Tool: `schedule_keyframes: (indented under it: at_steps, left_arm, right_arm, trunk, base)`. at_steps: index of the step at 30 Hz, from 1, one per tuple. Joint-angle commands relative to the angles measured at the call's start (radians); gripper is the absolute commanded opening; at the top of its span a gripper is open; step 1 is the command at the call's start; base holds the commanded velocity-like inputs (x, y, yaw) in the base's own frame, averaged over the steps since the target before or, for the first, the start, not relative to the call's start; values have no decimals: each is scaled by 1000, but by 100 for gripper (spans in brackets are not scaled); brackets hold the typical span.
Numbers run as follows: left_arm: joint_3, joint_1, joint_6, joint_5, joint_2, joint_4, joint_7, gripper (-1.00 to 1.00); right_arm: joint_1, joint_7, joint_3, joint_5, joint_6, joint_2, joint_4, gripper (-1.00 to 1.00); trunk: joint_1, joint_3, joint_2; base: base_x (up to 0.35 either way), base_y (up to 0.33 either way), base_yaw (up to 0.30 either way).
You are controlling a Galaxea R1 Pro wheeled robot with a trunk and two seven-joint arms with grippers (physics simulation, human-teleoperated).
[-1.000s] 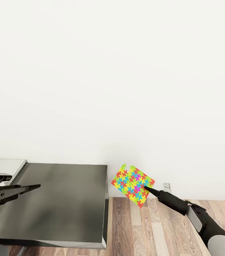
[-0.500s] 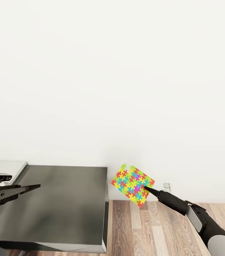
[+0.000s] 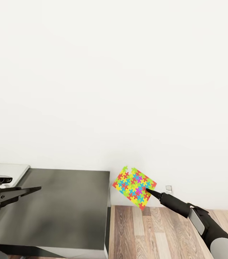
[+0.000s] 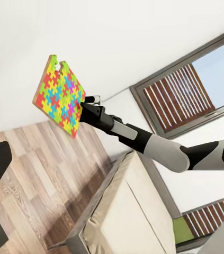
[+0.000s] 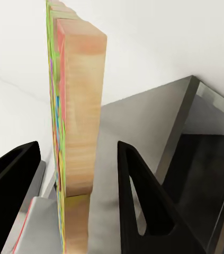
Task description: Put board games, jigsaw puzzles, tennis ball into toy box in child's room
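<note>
Here, in the head view, the right gripper (image 3: 150,191) is carrying a jigsaw puzzle (image 3: 134,187) in the air, over the wooden floor (image 3: 157,230) and just beside the dark side cabinet (image 3: 56,208). The puzzle is standing nearly on edge with its mosaic face turned toward the camera, probably because it was pinched by one edge, the only way to lift so thin a plate. The left gripper (image 3: 35,189) is hovering over the cabinet with its jaws wide open and nothing in them. At the far left a strip of light-grey surface (image 3: 6,169) is showing; the toy box is not visible, so the robot is likely travelling with its load.

In the left wrist view, the right arm is reaching out with the puzzle (image 4: 60,96) held by its right-hand edge, well clear of the floor and of the bed (image 4: 133,211) below.

In the right wrist view, the puzzle (image 5: 77,121) is showing edge-on between the two dark fingers (image 5: 138,201). The jaws are standing wider than the plate's thickness here, so how firmly they are pinching cannot be told.
</note>
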Motion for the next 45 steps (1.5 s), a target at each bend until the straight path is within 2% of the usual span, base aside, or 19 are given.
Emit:
schedule_keyframes:
  at_steps: [1,45]
  left_arm:
    - [0,-1,11,0,0,0,-4,100]
    - [0,-1,11,0,-1,1,-4,100]
  right_arm:
    - [-1,2,0,-4,10,0,0,-100]
    - [-1,-1,0,-3,10,2,0,-100]
  trunk:
    - [1,0,-2]
    - [1,73,-2]
  base:
    - [0,0,70]
    - [-2,0,84]
